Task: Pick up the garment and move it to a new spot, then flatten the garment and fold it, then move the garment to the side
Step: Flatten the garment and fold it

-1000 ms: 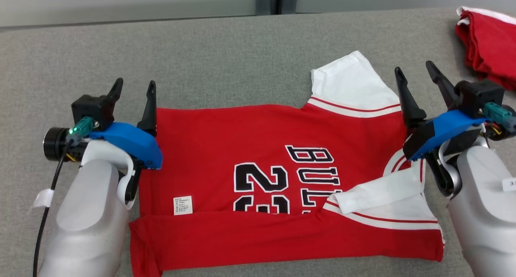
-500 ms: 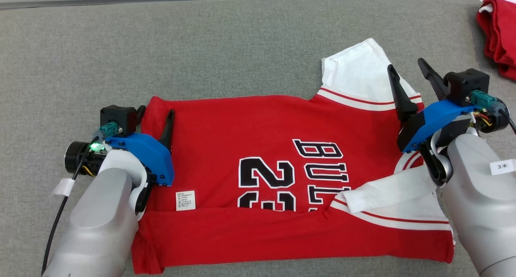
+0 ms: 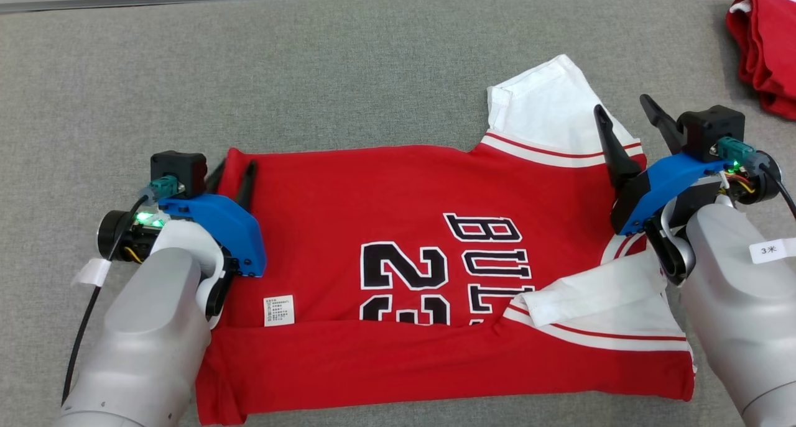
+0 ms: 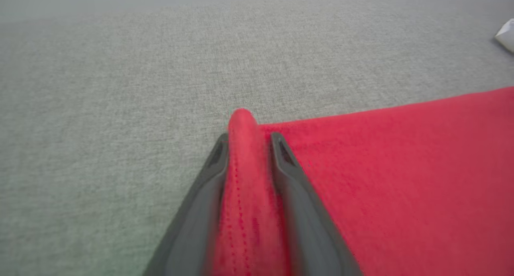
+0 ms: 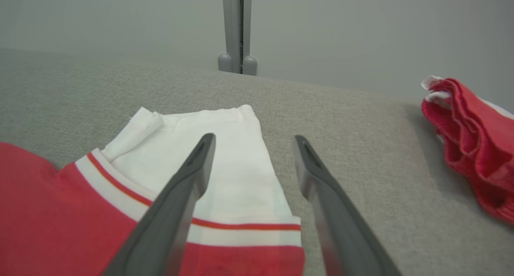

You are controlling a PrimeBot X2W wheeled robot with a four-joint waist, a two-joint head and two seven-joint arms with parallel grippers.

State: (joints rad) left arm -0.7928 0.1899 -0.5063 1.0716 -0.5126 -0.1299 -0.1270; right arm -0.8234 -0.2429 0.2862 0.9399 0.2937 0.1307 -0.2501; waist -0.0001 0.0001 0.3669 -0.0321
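Red cloth is bunching into a ridge between the fingers of the left gripper, which is pinching the far left corner of the jersey, its hem corner, low against the tabletop toward the left edge. The left wrist view is showing both fingers pressing on that ridge. From there the jersey is lying flat across the middle of the tabletop, long axis running left to right, hem at the left and shoulders at the right. Its near long side is already lying folded over the number, just below a white label. At the far right corner a white sleeve is sticking out toward the far edge, and the right gripper is hovering over its right border with jaws spread wide, holding nothing. In the far right corner of the tabletop a red pile is sitting well apart. Judging by this, the far long edge is waiting to be folded toward the near one, and that is turning on both far corners. The left arm is already gripping its corner, while the sleeve's border is lying between and below the right jaws, so the right arm is likely needing to drop and close. Compared with a second ago, the left gripper is no longer standing spread beside the hem with fingers raised. It is sitting lower, narrowed on the cloth. The right jaws are looking as wide as then, and the jersey is seeming unmoved though the camera is framing it differently.
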